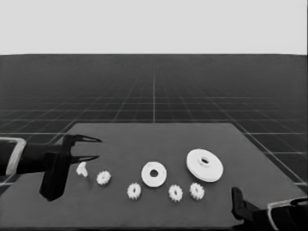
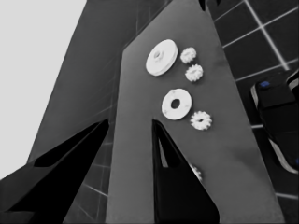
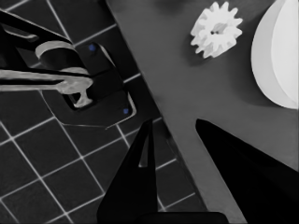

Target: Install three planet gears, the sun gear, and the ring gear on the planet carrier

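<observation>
Head view: nothing assembled yet. Smaller round part (image 1: 154, 173) lies flat mid-surface, its centre hole bare, no gear seated on it. Larger round part (image 1: 204, 164) sits just beside it on the right-arm side, apart from it.

4 gears loose along the near side: far-left gear (image 1: 103, 177), second gear (image 1: 134, 191), third gear (image 1: 175, 193), fourth gear (image 1: 197, 191). None touches the smaller round part. Thin white piece (image 1: 82, 169) lies just beside the far-left gear.

Left gripper (image 1: 96, 148) waits over the left end of the surface (image 1: 144, 139), fingers spread, nothing between them. Right gripper (image 3: 175, 135) parked at the near right corner, fingers apart, empty.

Judgement: 0 of 5 installs done; 3 planet gears, sun gear and larger part all remain.
</observation>
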You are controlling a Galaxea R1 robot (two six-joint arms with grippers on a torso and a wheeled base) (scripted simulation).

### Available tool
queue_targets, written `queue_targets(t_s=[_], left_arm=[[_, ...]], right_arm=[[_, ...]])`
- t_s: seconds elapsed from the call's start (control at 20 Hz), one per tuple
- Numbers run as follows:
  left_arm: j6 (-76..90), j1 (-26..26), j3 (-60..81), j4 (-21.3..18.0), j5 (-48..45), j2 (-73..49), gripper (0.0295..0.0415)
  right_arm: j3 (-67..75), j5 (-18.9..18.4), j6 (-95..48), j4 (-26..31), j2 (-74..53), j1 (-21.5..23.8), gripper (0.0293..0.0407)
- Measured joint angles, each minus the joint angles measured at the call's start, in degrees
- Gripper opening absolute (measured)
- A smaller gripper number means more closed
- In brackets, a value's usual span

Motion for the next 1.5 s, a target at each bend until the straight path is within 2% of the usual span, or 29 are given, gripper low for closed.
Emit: queue_targets(t_s=[0.05, 0.1, 0.15, 0.2, 0.25, 0.3, 0.35, 0.4, 0.45, 0.5, 0.6, 0.7, 0.75, 0.85, 1.2, 1.3, 1.5], left_arm=[[-0.1, 4.0, 4.1, -4.2, 2.8, -0.2, 0.0295], [-0.1, 2.6, 2.5, -2.5, 1.7, -0.1, 0.0297], [-0.1, 1.6, 1.4, -1.5, 1.0, -0.1, 0.0314], [0.0, 1.1, 0.9, -0.9, 0.6, -0.1, 0.0347], [-27.8, 13.4, -1.9, 26.8, 22.4, 7.2, 0.0380], [-56.4, 18.0, -8.9, 26.1, 45.3, 18.3, 0.0402], [-73.1, 18.7, -19.2, 13.7, 51.1, 25.3, 0.0401], [-80.3, 19.1, -28.1, 4.9, 50.0, 28.6, 0.0394], [-83.1, 19.5, -34.3, -0.4, 48.5, 30.4, 0.0389], [-84.2, 19.8, -38.5, -3.6, 47.7, 31.6, 0.0386], [-84.7, 20.1, -43.0, -6.7, 46.9, 32.8, 0.0385], [-84.6, 20.2, -44.7, -7.8, 46.7, 33.3, 0.0385], [-83.8, 25.0, -47.2, -3.4, 44.3, 34.3, 0.0385], [-82.5, 30.1, -51.0, 0.3, 41.6, 35.8, 0.0385], [-81.6, 32.3, -53.5, 1.9, 40.0, 36.9, 0.0385], [-81.6, 32.3, -53.6, 1.9, 40.0, 36.9, 0.0314], [-81.6, 32.3, -53.6, 1.9, 40.0, 36.9, 0.0312]], right_arm=[[3.0, 1.3, -0.2, 4.3, 0.8, -3.1, 0.0293], [1.7, 0.8, -0.1, 2.6, 0.5, -1.9, 0.0308], [0.9, 0.4, -0.1, 1.5, 0.3, -1.3, 0.0337], [0.4, 0.3, 0.0, 0.9, 0.1, -0.9, 0.0368], [0.2, 0.1, 0.0, 0.5, 0.1, -0.6, 0.0380], [0.0, 0.1, 0.0, 0.3, 0.0, -0.5, 0.0383], [0.0, 0.0, 0.0, 0.2, 0.0, -0.4, 0.0384], [-0.1, 0.0, 0.0, 0.1, 0.0, -0.4, 0.0384], [-0.1, 0.0, 0.0, 0.1, 0.0, -0.4, 0.0385], [-0.1, 0.0, 0.0, 0.1, 0.0, -0.3, 0.0385], [-0.2, 0.0, 0.0, 0.0, 0.0, -0.3, 0.0385], [-0.2, 0.0, 0.0, 0.0, 0.0, -0.3, 0.0385], [-0.2, 0.0, 0.0, 0.0, 0.0, -0.3, 0.0385], [-0.2, 0.0, 0.0, 0.0, 0.0, -0.3, 0.0385], [-0.2, 0.0, 0.0, 0.0, 0.0, -0.3, 0.0385], [-0.2, 0.0, 0.0, 0.0, 0.0, -0.3, 0.0385], [-0.2, 0.0, 0.0, 0.0, 0.0, -0.3, 0.0385]])
